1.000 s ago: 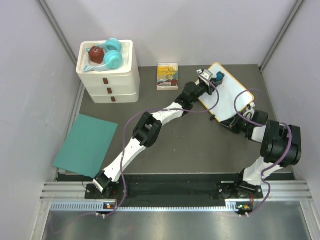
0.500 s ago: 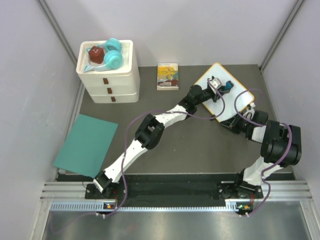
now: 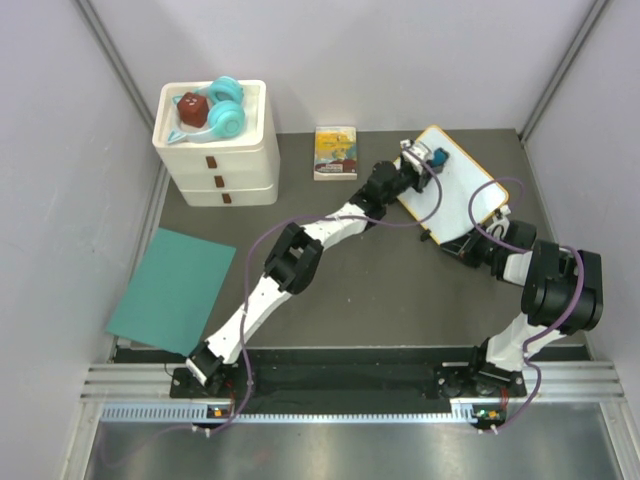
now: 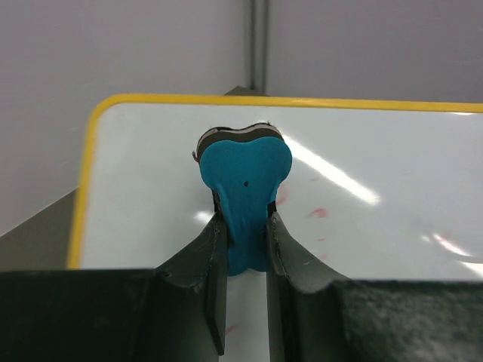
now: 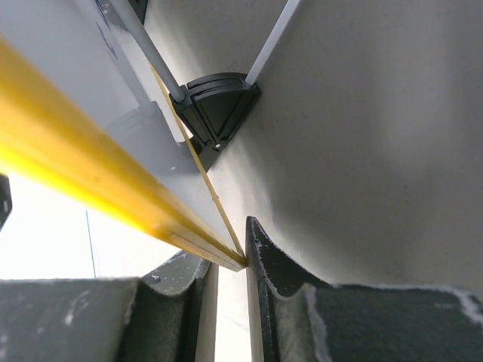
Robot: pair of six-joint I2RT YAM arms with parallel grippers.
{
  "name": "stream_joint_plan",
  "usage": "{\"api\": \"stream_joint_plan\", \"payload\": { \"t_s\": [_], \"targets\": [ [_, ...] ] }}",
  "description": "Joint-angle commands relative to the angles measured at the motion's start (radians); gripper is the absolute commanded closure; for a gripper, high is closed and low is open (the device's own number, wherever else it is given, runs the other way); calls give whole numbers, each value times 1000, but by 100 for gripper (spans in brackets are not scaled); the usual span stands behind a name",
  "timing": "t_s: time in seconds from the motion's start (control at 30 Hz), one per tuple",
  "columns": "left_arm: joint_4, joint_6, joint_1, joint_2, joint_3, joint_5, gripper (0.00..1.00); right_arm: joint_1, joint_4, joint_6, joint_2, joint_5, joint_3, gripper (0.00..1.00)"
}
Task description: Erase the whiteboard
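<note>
Grey walls close in a dark table (image 3: 380, 280). At its far right the whiteboard (image 3: 465, 185) lies slantwise, its long side apparently running from far left to near right. On its far-left part the left tool (image 4: 245, 226) pinches a blue eraser (image 4: 245, 177) against the surface. Faint red marks (image 4: 317, 213) lie just right of it, so the wipe should go rightward. The right tool (image 5: 226, 264) clamps the board's yellow frame (image 5: 90, 181).
</note>
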Motion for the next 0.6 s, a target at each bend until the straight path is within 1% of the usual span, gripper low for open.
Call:
{"api": "stream_joint_plan", "payload": {
  "t_s": [0.0, 0.07, 0.1, 0.2, 0.27, 0.37, 0.47, 0.57],
  "targets": [
    [-135, -44, 103, -24, -5, -96, 100, 28, -86, -22, -3, -5, -28, 100],
    [-166, -32, 123, -39, -11, -41, 100, 28, -82, -22, -3, -14, -30, 100],
    [-210, -26, 129, -48, -16, -13, 100, 28, -64, -22, -2, -23, -31, 100],
    [-263, 31, 137, -111, -84, 73, 100, 48, -30, -13, 17, -46, -37, 100],
    [-268, 78, 137, -166, -162, 97, 100, 54, -34, -13, 11, -34, -34, 100],
    [-278, 115, 137, -229, -239, 128, 100, 54, -37, -14, 7, -29, -34, 100],
    [-258, 144, 137, -295, -324, 151, 100, 54, -43, -14, 4, -22, -34, 100],
    [-251, 153, 137, -353, -376, 171, 100, 54, -46, -14, 4, -22, -33, 100]
  ]
}}
